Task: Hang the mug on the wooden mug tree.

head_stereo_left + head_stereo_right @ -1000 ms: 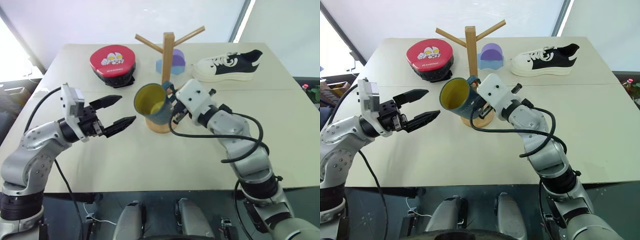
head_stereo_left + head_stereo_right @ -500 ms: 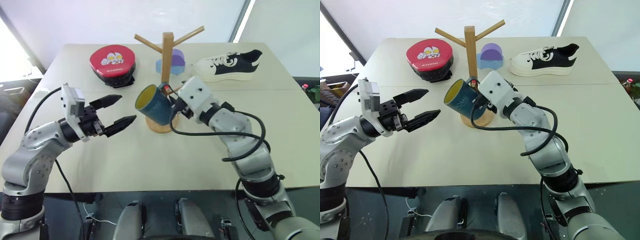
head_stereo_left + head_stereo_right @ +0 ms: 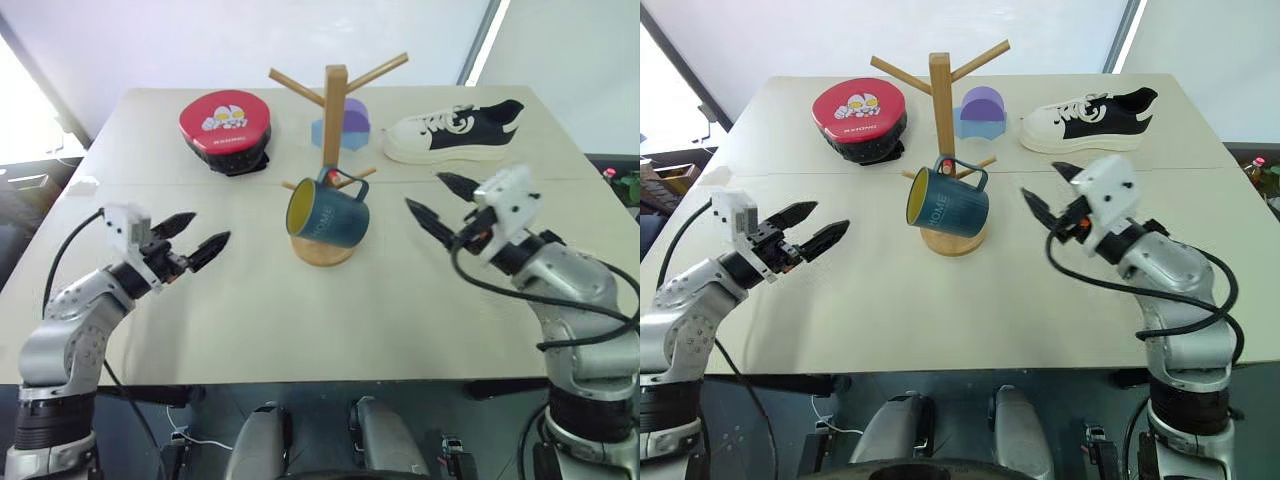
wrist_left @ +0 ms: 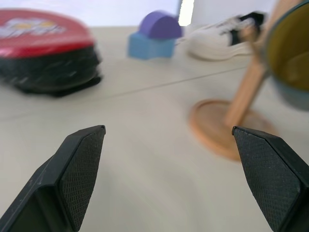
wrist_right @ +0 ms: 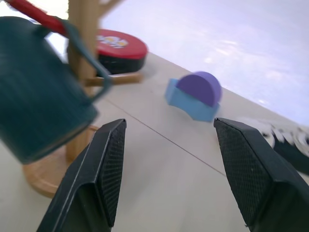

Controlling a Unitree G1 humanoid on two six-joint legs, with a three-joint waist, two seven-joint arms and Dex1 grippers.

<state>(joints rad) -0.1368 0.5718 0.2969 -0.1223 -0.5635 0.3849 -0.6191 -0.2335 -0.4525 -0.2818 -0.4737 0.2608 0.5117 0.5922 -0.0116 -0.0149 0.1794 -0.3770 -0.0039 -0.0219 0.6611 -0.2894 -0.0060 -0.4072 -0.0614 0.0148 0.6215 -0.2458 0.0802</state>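
The dark teal mug with a yellow inside hangs by its loop handle from a low peg of the wooden mug tree, tilted with its mouth toward my left. Its body hangs just above the tree's round base. My right gripper is open and empty to the right of the mug, well apart from it. My left gripper is open and empty low on the left, pointing toward the tree. In the right wrist view the mug hangs beside the post.
A red round case sits at the back left. A blue and purple block stands behind the tree. A black and white sneaker lies at the back right. The pale table has bare room in front of the tree.
My right gripper opened, let go of the mug and drew back to the right. The mug now hangs on the low peg. My left gripper moved down and to the left.
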